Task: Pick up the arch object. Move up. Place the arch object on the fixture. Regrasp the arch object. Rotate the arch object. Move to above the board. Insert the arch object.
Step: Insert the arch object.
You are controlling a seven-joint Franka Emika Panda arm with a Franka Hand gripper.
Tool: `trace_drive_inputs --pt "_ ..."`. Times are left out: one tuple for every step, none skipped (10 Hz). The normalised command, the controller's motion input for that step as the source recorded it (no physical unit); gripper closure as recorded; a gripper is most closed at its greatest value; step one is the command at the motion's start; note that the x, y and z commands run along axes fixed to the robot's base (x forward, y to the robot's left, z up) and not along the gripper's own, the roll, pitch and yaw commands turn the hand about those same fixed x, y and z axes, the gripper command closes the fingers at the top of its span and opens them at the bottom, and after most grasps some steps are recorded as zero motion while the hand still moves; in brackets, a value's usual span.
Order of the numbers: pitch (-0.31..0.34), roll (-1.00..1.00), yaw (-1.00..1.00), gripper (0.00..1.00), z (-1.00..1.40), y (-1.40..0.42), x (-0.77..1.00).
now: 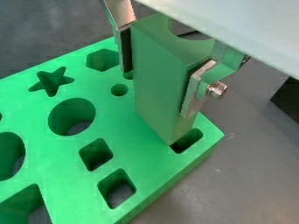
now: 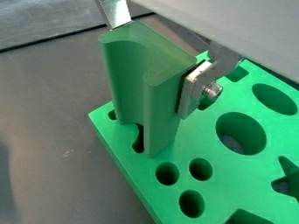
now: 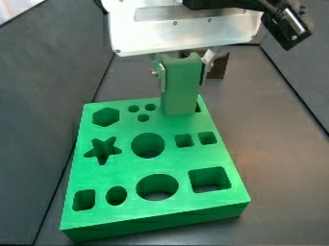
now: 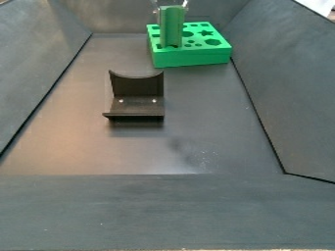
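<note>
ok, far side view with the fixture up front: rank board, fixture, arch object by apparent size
1. board, though it sits farther from the camera, so unsure.
2. fixture, looks alike in extent.
3. arch object, upright in the gripper at the board's corner, clearly smallest.

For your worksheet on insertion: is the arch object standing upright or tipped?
Upright: held by the gripper, the arch object stands vertically, lower end over a board cut-out.

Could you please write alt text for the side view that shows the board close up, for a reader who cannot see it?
The gripper holds the green arch object upright, its lower end at a cut-out near the far edge of the board. The bright green board lies on a dark table, showing star, hexagon, round and square cut-outs.
</note>
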Motion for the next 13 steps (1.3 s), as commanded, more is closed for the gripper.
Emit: trace_drive_inputs --pt "0.184 0.03 0.0 1.0 -0.15 0.0 0.36" --pt "0.194 0.03 -0.02 1.0 -0.11 0.0 0.36" --pt "0.106 0.02 -0.02 1.0 -0.14 0.0 0.13" --pt "0.086 0.0 -0.11 1.0 -0.08 0.05 0.0" --pt "0.084 0.0 -0.15 1.0 -0.04 0.11 -0.02" --pt "0.073 0.0 -0.17 1.0 -0.04 0.12 -0.09" --pt "0.044 0.0 -0.19 1.0 0.0 0.09 -0.15" --pt "0.023 0.0 -0.17 1.0 0.0 0.02 -0.13" --pt "0.011 0.0 -0.15 1.0 0.0 0.0 -0.12" --pt "0.0 0.0 -0.14 1.0 0.15 0.0 -0.1" --pt "0.009 0.01 -0.11 1.0 0.22 0.0 -0.01" --pt "0.099 0.29 -0.01 1.0 0.12 0.0 -0.03" --pt "0.147 0.5 0.01 1.0 0.03 -0.05 0.0"
